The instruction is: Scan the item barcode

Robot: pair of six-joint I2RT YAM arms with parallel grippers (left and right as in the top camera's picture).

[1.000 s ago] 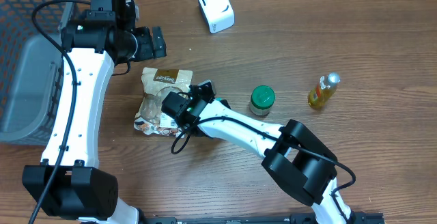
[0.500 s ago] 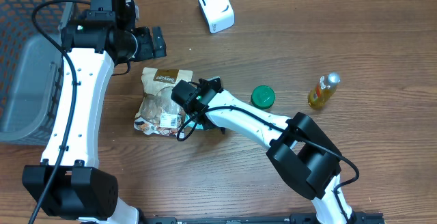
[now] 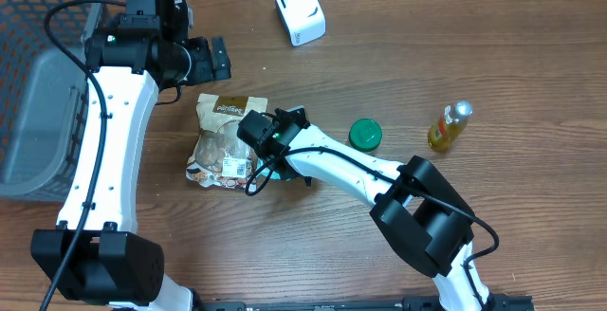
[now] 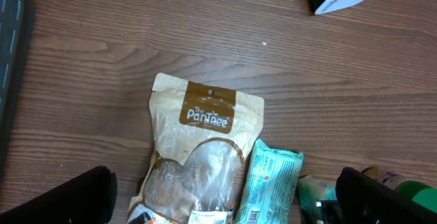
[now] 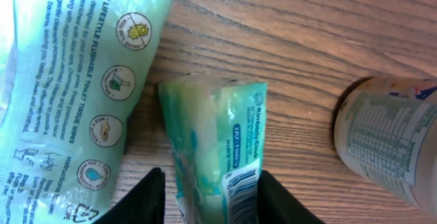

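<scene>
No scan yet, I judge: tissue pack [image 5: 212, 128] sits within right hand [image 5: 208, 183], grip I cannot tell, well apart from scanner [image 3: 300, 9]; left hand [image 4: 225, 197] spread, empty.

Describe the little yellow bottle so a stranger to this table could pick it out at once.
Start at the wooden table and look at its right half in the overhead view. Past the green-lidded jar, further right, is the bottle, with bare wood all around it. It is the only slim, yellow thing there and has a pale cap, while the jar is squat and green-topped.
</scene>
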